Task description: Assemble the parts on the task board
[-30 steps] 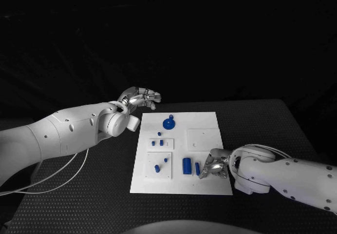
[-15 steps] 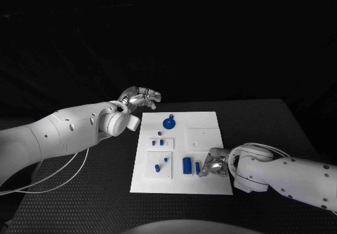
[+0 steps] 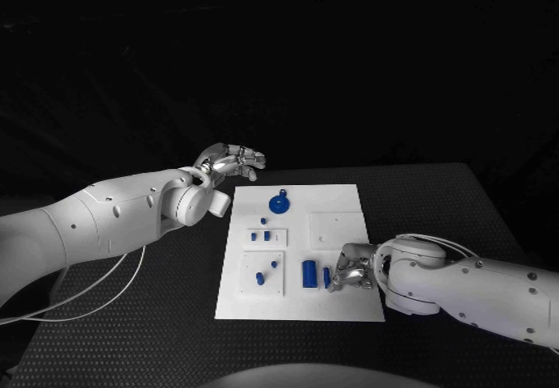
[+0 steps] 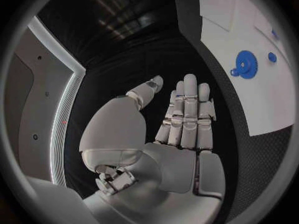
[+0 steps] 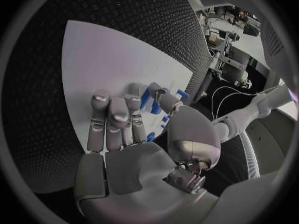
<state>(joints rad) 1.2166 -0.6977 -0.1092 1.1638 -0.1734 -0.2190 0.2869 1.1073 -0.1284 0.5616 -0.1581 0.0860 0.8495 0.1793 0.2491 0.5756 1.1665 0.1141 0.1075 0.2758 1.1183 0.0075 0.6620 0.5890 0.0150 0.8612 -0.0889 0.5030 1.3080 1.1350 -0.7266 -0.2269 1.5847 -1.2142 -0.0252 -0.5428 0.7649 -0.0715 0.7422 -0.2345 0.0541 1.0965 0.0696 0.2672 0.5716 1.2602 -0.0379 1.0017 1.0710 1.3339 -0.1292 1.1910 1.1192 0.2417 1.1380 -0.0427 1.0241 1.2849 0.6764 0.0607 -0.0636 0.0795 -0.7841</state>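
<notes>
The white task board [image 3: 350, 206] lies in the middle of the black table. On it are a blue gear [image 3: 279, 202], a blue cylinder [image 3: 310, 273], a slim blue piece [image 3: 327, 276] and several small blue pegs [image 3: 260, 278]. My right hand [image 3: 353, 271] hovers over the board's near right part, fingertips against the slim piece. In the right wrist view its thumb [image 5: 165, 100] and a finger flank a blue piece [image 5: 147, 98]; whether it is gripped is unclear. My left hand [image 3: 233, 162] hovers off the board's far left corner, fingers straight and empty [image 4: 184, 117]. The gear [image 4: 246, 63] lies to its right.
Two raised white square plates sit on the board, one at the right [image 3: 340, 226] and one at the near left [image 3: 263, 273]. A white cable [image 3: 111, 279] hangs under my left arm. Black table surface [image 3: 466, 210] surrounds the board.
My right hand has barely moved, staying beside the slim blue piece. The left hand and the parts have stayed put.
</notes>
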